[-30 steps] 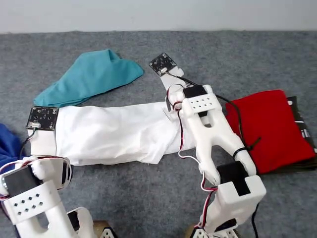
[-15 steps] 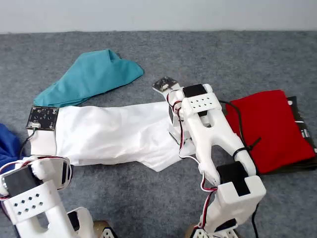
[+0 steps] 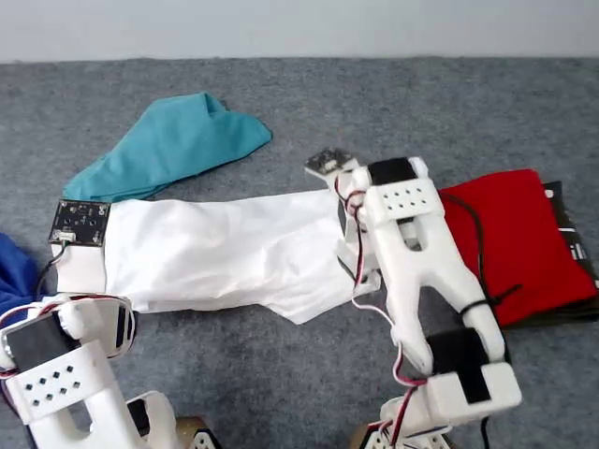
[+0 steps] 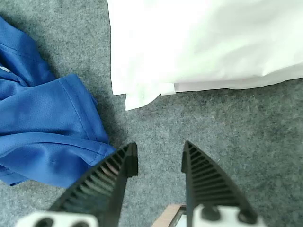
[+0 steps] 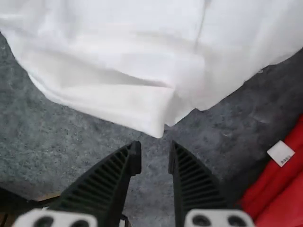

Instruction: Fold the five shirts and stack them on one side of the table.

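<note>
Judging the white shirt (image 3: 225, 248) limp and light, I'd pinch its folded corner, probably doubled; left gripper (image 4: 158, 161) and right gripper (image 5: 155, 158) hang parted, empty.

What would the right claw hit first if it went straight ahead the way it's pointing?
Probably the folded corner of the white fabric shirt, lying just ahead of the right claw. Depth is unclear, so it might touch the grey carpet-like tabletop just short of the cloth.

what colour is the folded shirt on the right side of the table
Red; the folded shirt shows best in the high view.
</note>
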